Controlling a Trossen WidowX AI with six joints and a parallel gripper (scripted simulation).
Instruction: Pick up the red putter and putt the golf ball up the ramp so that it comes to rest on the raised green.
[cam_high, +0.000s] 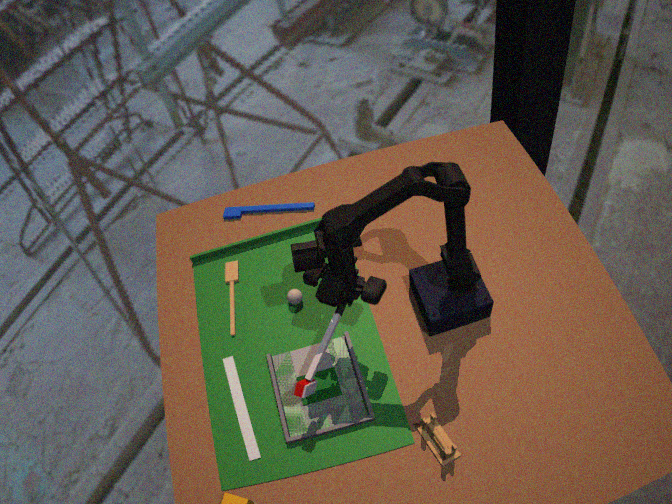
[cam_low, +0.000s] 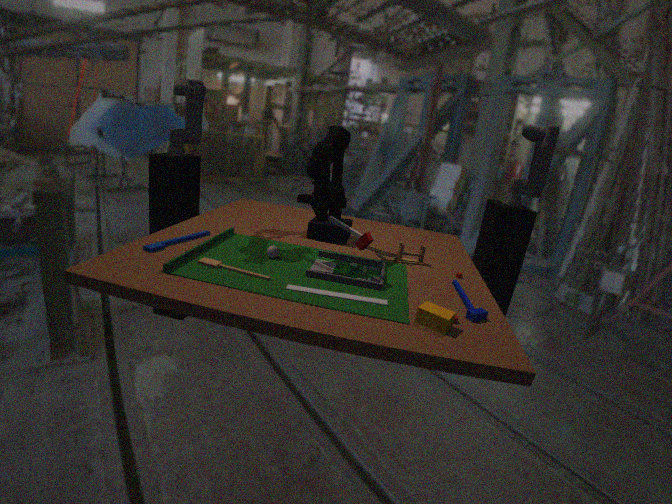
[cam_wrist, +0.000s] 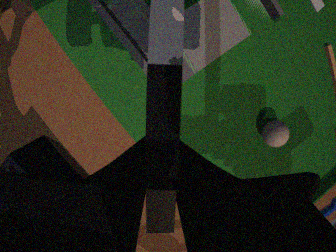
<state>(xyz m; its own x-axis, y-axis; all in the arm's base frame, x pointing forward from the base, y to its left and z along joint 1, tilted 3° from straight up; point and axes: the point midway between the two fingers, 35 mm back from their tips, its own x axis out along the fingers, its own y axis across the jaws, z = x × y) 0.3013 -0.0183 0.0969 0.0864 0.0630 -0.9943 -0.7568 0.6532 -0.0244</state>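
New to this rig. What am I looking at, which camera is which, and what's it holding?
It is one black robot arm bolted to a brown table. One picture looks down from above, one from across the room, and one from a camera on the arm's wrist. On the table lies a green mat with a white golf ball and a walled raised green with a ramp. The end effector is shut on the red putter, whose red head hangs above the raised green.
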